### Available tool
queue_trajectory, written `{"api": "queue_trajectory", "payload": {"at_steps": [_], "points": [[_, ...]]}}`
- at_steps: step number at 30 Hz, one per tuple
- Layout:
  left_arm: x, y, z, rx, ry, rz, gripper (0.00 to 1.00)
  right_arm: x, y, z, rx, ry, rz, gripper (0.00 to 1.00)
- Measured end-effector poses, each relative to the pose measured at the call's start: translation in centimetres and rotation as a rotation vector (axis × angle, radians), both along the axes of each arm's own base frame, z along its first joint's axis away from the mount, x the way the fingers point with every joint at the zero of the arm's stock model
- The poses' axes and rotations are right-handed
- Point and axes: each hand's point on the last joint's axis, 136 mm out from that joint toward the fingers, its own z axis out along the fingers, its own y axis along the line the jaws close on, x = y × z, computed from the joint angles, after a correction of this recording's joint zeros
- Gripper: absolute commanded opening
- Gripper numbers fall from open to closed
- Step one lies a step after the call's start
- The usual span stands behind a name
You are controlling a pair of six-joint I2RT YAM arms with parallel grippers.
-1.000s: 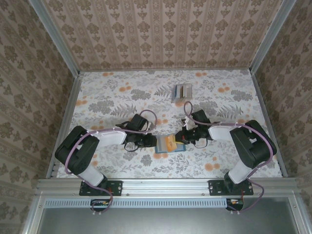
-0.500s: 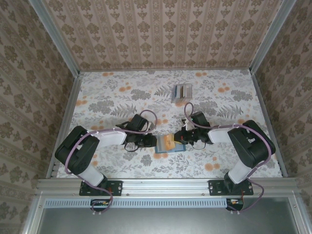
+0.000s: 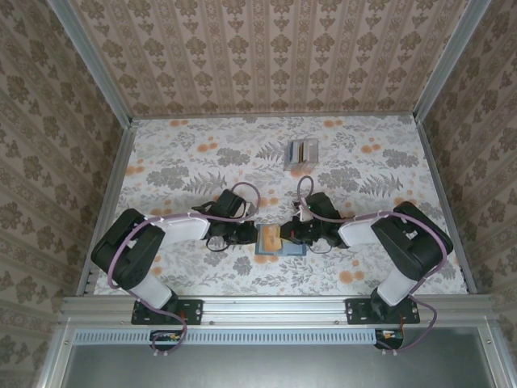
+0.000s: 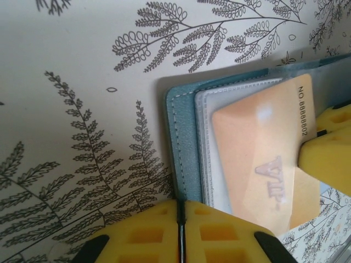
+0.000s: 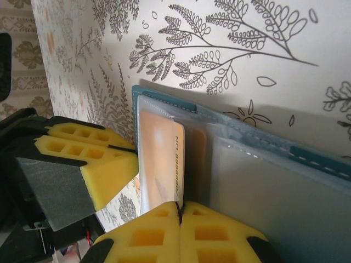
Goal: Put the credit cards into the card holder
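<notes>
— What is kept in the open card holder (image 4: pixel 178 142)?
— An orange card (image 4: pixel 263 153) is tucked partway under its clear pocket and pinched by the right gripper (image 5: pixel 180 211), which hides one corner.
— What is around it?
— Its edge is pinched by the left gripper (image 4: pixel 180 219). The other cards (image 3: pixel 301 152) are stacked well behind the card holder.

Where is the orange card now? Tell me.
In the top view, the orange card lies on the open card holder at the front centre of the table, pinched by the right gripper, left gripper opposite.
</notes>
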Motion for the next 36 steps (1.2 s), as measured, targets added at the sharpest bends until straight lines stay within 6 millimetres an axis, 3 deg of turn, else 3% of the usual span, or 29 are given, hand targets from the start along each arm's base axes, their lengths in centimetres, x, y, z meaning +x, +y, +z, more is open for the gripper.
{"api": "queue_trajectory", "payload": {"at_steps": [9,14,19,24,27,31,36], "points": [[0.0,0.1,-0.1,0.001,0.012,0.018,0.06,0.5,0.8,-0.1,-0.028,-0.035,-0.109,0.06],[0.0,0.0,-0.1,-0.016,0.012,0.034,0.07,0.4,0.8,-0.2,-0.038,-0.044,-0.156,0.18],[0.0,0.0,0.0,-0.034,0.009,0.042,0.09,0.5,0.8,0.2,-0.056,-0.055,-0.152,0.4],[-0.2,0.2,0.3,-0.048,0.002,0.047,0.13,0.4,-1.7,2.3,-0.185,-0.12,-0.159,0.59],[-0.1,0.1,0.7,-0.059,-0.01,0.048,0.13,0.1,-3.9,3.5,-0.267,-0.162,-0.179,0.6],[0.1,-0.1,0.8,-0.067,-0.018,0.05,0.14,-0.4,-6.3,2.9,-0.369,-0.149,-0.193,0.58],[0.2,-0.1,0.9,-0.07,-0.02,0.049,0.14,-1.3,-6.8,1.9,-0.405,-0.107,-0.178,0.5]]}}
